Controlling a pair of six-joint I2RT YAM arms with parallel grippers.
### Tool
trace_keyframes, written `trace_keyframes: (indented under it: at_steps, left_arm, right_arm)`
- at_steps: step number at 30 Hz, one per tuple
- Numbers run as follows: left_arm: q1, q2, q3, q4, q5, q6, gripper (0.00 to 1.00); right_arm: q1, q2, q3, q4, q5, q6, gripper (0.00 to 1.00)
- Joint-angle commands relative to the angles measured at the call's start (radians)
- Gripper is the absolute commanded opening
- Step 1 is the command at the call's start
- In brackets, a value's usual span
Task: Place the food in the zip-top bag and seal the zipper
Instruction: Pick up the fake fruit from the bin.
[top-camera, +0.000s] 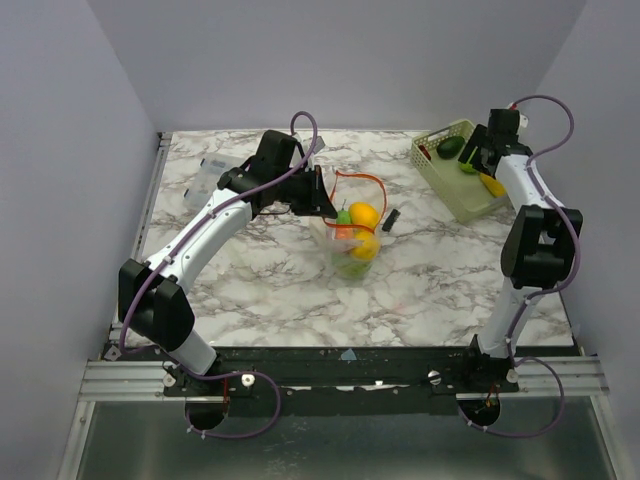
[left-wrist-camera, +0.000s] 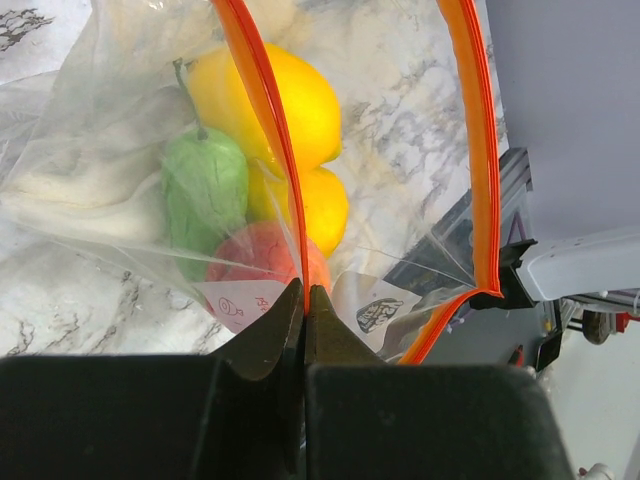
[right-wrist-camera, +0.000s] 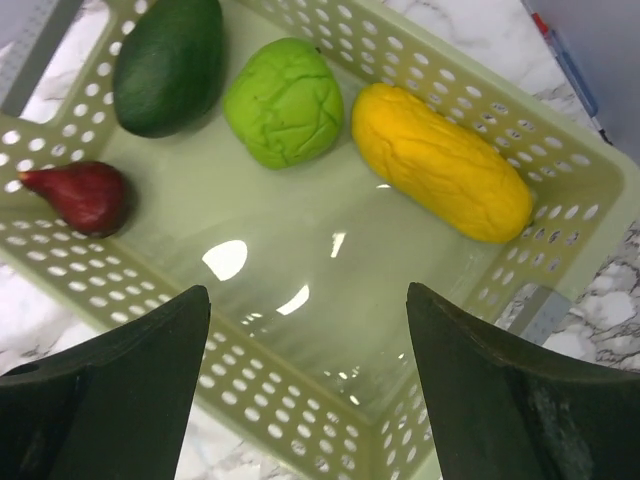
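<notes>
Left gripper (left-wrist-camera: 305, 295), clenched on the zipper (left-wrist-camera: 262, 110), should hold the zip-top bag (left-wrist-camera: 90, 150) wide; right gripper (right-wrist-camera: 308, 300), released over the far-right basket (right-wrist-camera: 560, 180), should straddle the yellow toy vegetable (right-wrist-camera: 440, 165) crosswise

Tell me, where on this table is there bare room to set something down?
On the table, the near strip between bag and arm bases is bare, as is the far middle between left gripper and basket. Half the basket floor is free. Crowded: around the bag, pinched by the left gripper, and the far right corner under the open right gripper.
</notes>
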Motion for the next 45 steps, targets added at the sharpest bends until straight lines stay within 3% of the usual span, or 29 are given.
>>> trace_keyframes:
  at_steps: [1, 12, 23, 31, 36, 40, 45]
  left_arm:
    - [-0.005, 0.001, 0.021, 0.028, 0.039, 0.01, 0.0]
    - [-0.006, 0.012, 0.018, 0.028, 0.041, 0.016, 0.0]
    - [-0.007, 0.018, 0.008, 0.033, 0.056, 0.017, 0.0]
    - [-0.005, 0.028, 0.01, 0.031, 0.056, 0.02, 0.0]
    - [-0.006, 0.04, 0.026, 0.022, 0.058, 0.016, 0.0]
    - [-0.006, 0.041, 0.029, 0.016, 0.05, 0.016, 0.0]
    - [-0.006, 0.037, 0.023, 0.012, 0.055, 0.006, 0.0]
  right_arm:
    - [-0.021, 0.069, 0.089, -0.046, 0.088, -0.092, 0.83]
    - [-0.037, 0.224, 0.206, -0.073, 0.159, -0.265, 0.94]
    - [-0.042, 0.355, 0.289, -0.072, 0.218, -0.376, 0.9]
    - [-0.041, 0.491, 0.366, -0.087, 0.342, -0.412, 0.87]
    - [-0.04, 0.487, 0.341, -0.064, 0.321, -0.405, 0.75]
    - [-0.038, 0.452, 0.328, -0.051, 0.294, -0.396, 0.51]
    - [-0.038, 0.353, 0.303, -0.034, 0.217, -0.354, 0.29]
